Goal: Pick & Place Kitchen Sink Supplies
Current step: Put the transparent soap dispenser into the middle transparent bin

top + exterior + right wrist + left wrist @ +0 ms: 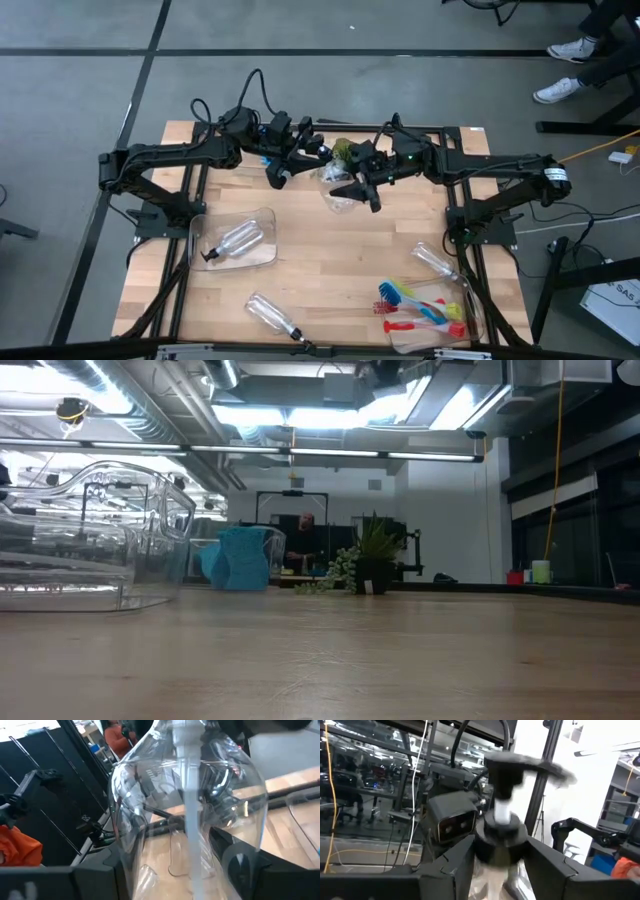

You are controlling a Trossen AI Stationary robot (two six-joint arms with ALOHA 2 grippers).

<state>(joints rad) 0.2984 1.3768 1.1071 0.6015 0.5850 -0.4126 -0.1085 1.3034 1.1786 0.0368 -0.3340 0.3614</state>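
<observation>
1. Overhead, both arms meet at the table's far middle, holding one clear bottle [338, 190] between left gripper [285, 165] and right gripper [362, 188].
2. Left wrist: fingers bracket the black pump collar [502, 832] (grip looks loose).
3. Right wrist: jaws pinch the bottle's body [190, 800]. If either lets go early, it could drop.

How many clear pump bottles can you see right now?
4: one held up between both grippers, one in the left bin, one lying at the front edge, one beside the brushes. More may be hidden.
</observation>
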